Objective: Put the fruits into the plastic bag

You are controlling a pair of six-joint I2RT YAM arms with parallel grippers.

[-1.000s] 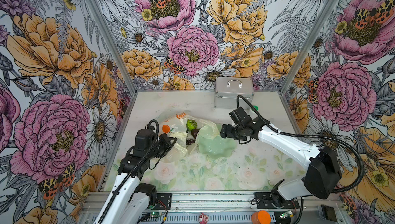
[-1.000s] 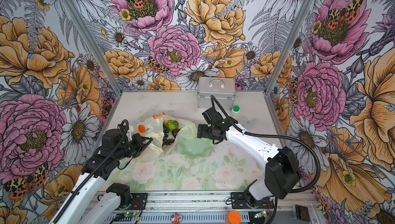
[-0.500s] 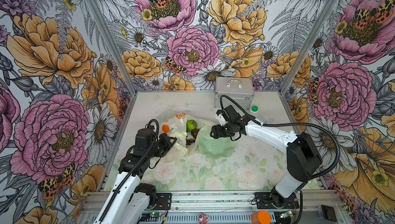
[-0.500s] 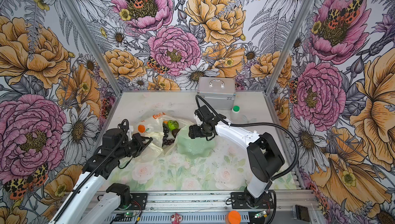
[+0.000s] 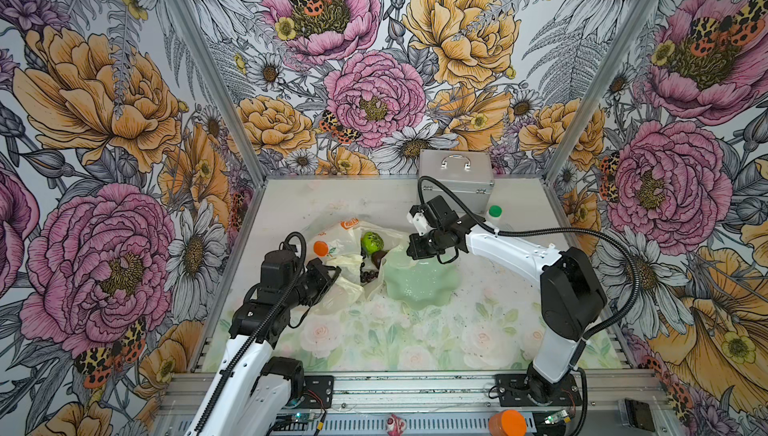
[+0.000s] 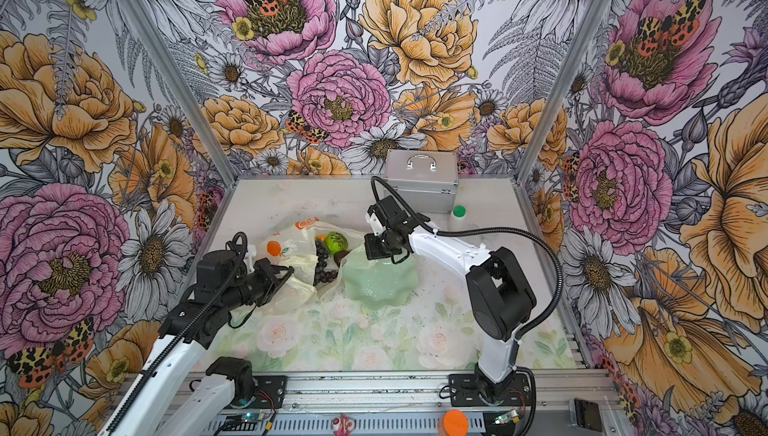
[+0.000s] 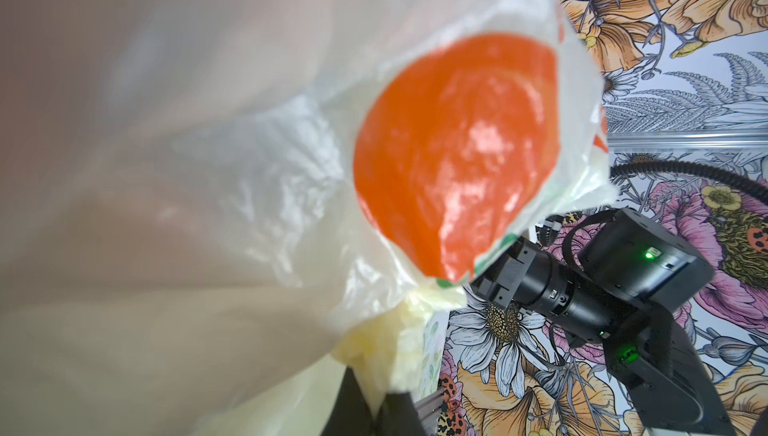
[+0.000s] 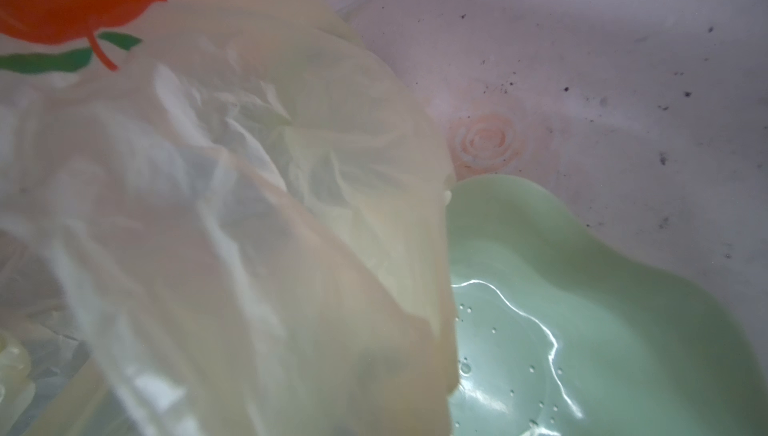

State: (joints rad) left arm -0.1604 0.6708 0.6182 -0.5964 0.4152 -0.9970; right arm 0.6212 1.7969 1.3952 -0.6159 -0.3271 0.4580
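Just beside right pincer [image 5: 409, 249]: plastic bag [image 5: 337, 242].

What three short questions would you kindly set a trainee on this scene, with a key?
1. True or false: the green dish holds fruit.
2. Which fruit shows in the open mouth of the plastic bag? A: kiwi half; B: banana; C: lemon.
3. Fill in: the left fingers are shut on the ____.
Key: 1 false; 2 A; 3 plastic bag.
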